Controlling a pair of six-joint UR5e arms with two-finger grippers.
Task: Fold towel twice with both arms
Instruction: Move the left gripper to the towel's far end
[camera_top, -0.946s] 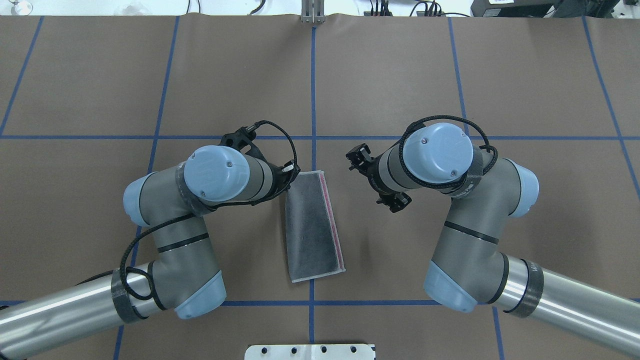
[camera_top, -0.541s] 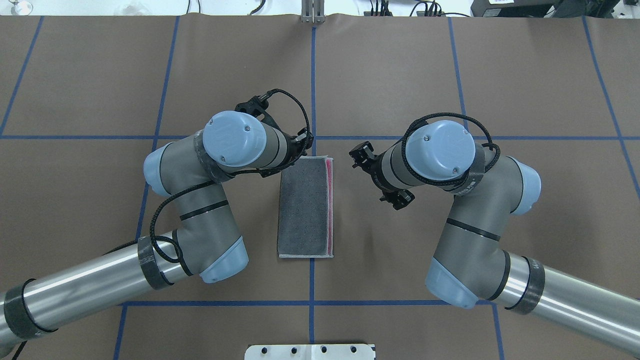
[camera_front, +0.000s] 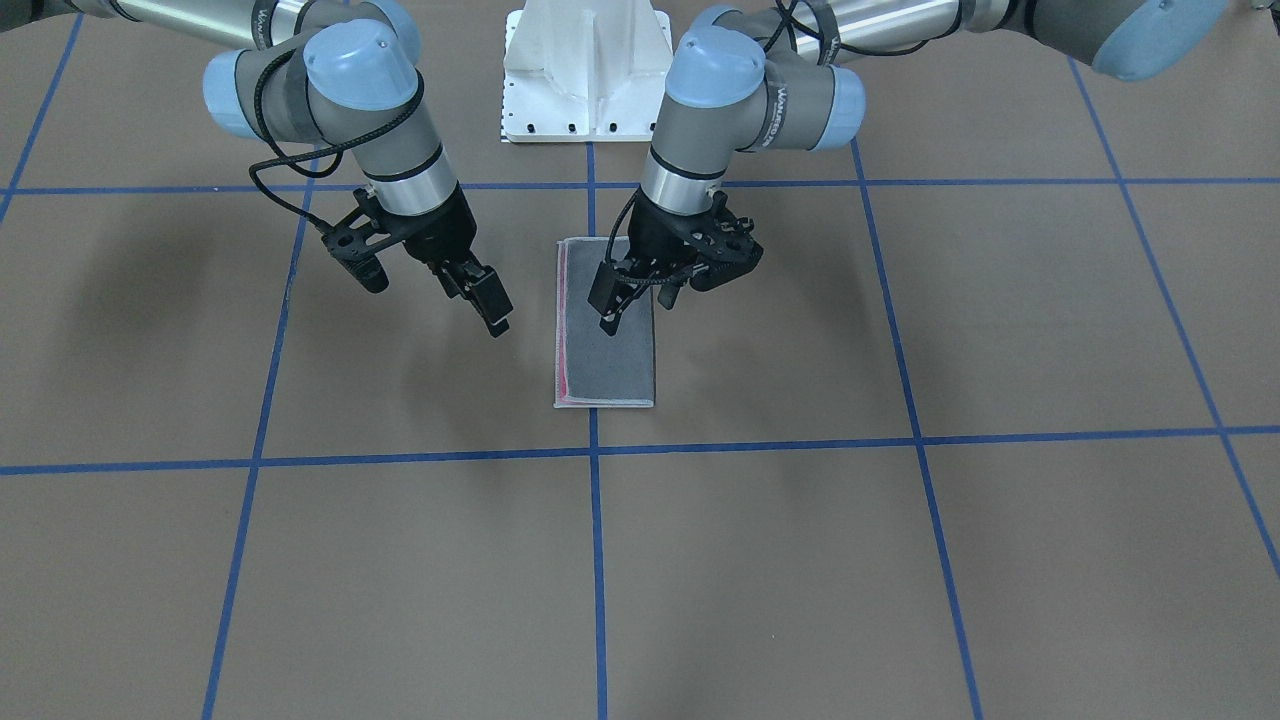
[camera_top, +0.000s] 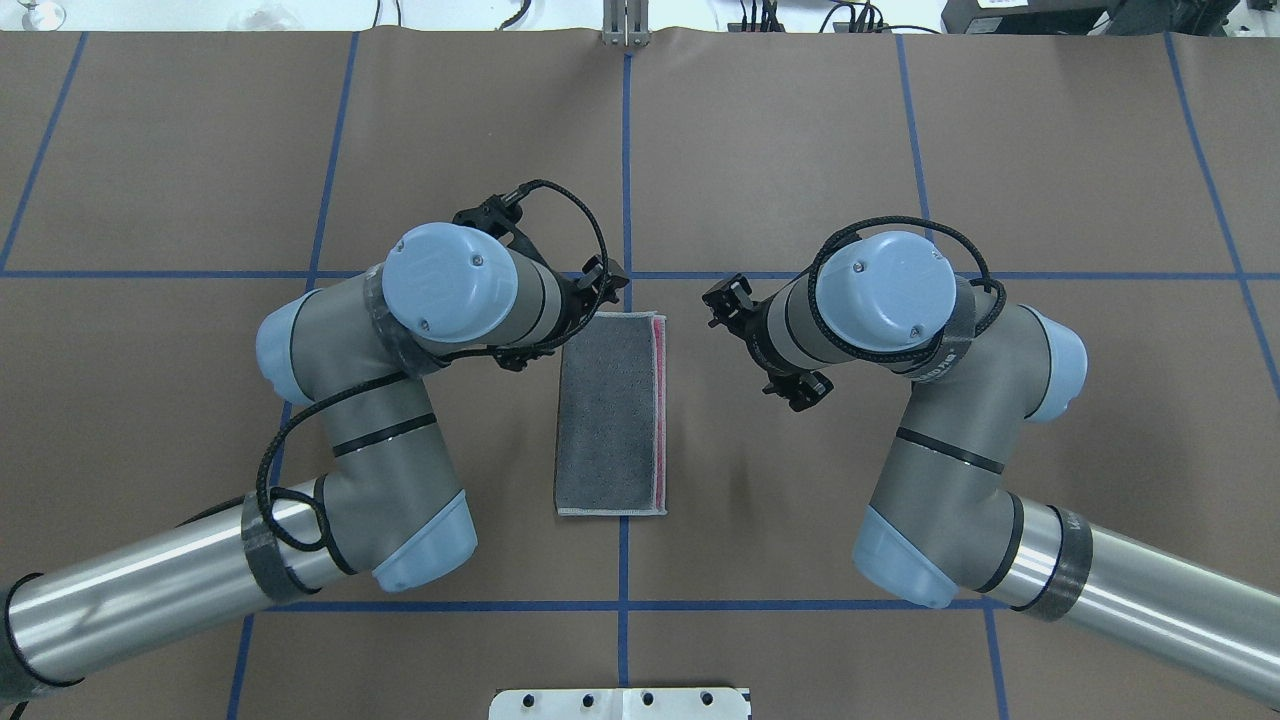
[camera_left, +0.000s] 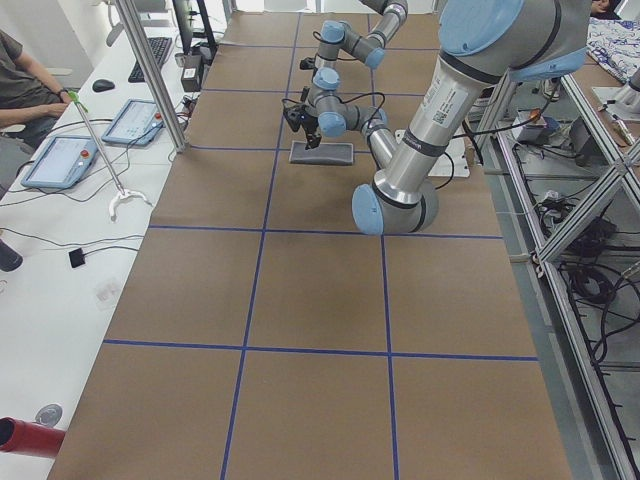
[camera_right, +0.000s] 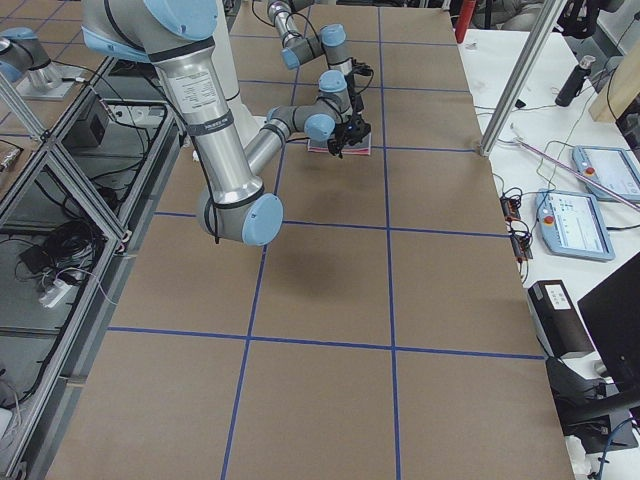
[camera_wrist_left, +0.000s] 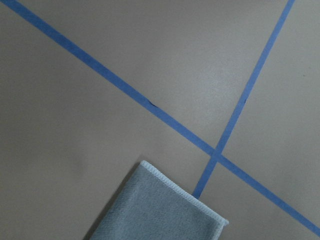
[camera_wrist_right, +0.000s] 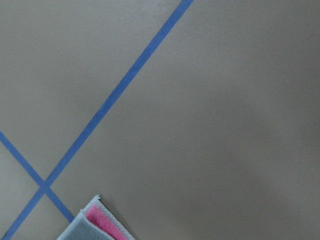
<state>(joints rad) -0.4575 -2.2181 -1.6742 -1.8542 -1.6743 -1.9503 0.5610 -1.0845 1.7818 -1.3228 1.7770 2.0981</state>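
Note:
The towel (camera_top: 608, 415) lies flat on the table, folded in half into a narrow rectangle. Its dark grey face is up and a pink strip shows along its right edge. It also shows in the front view (camera_front: 605, 360). My left gripper (camera_front: 634, 308) is open and empty, raised over the towel's far left corner; the wrist mostly covers it in the overhead view. My right gripper (camera_top: 762, 342) is open and empty, to the right of the towel's far end and clear of it. The left wrist view shows a grey corner (camera_wrist_left: 160, 210). The right wrist view shows a corner with pink (camera_wrist_right: 100, 225).
Blue tape lines (camera_top: 625, 180) form a grid on the brown table cover. The white pedestal base (camera_top: 620, 703) stands at the near edge. Both elbows (camera_top: 420, 545) (camera_top: 900, 560) are out to the sides, away from the towel. A desk with tablets (camera_left: 60, 160) and a person runs along the far side.
The towel swung from tilted to straight along the centre line and slid a little farther away. My left arm then rose a little and opened its gripper. My right arm barely moved.

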